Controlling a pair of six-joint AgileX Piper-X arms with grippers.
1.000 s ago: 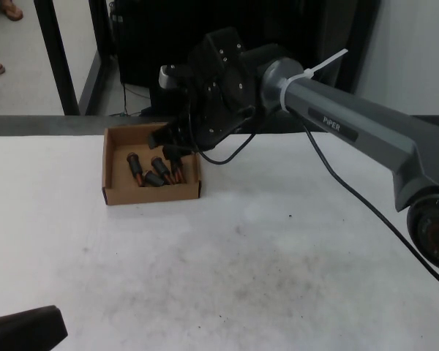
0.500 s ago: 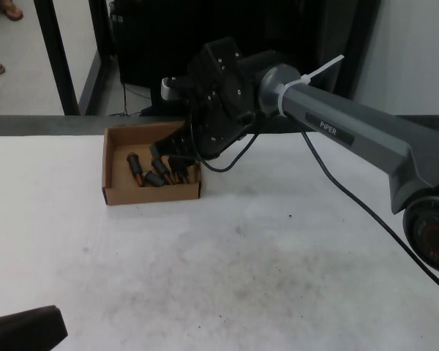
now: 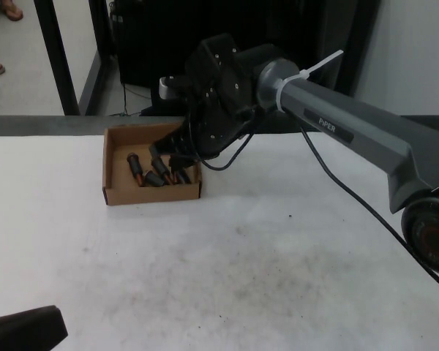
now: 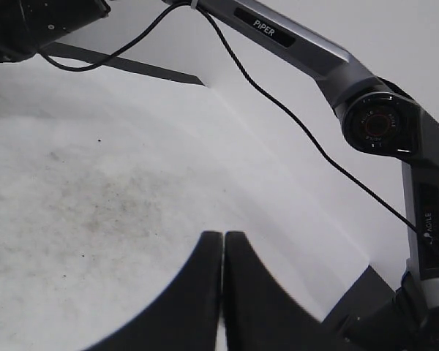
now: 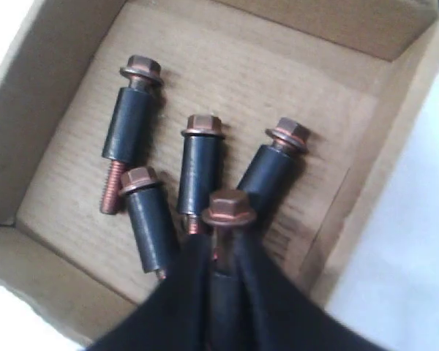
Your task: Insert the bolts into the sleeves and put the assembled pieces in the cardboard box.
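Four sleeved bolts point(image 5: 202, 164) flat in cardboard box point(image 5: 51, 80); right pincer point(image 5: 221, 252) closing empty above released fifth bolt point(image 5: 228, 208), head outward; left pincer point(image 4: 223, 241) closed.

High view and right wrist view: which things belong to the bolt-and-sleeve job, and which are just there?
Job:
- cardboard box
- four assembled pieces lying in it
- fifth assembled piece, released in the box with them

Not the job:
- left gripper, fingers shut over the bench
- black cable along the right arm
- white cable tie
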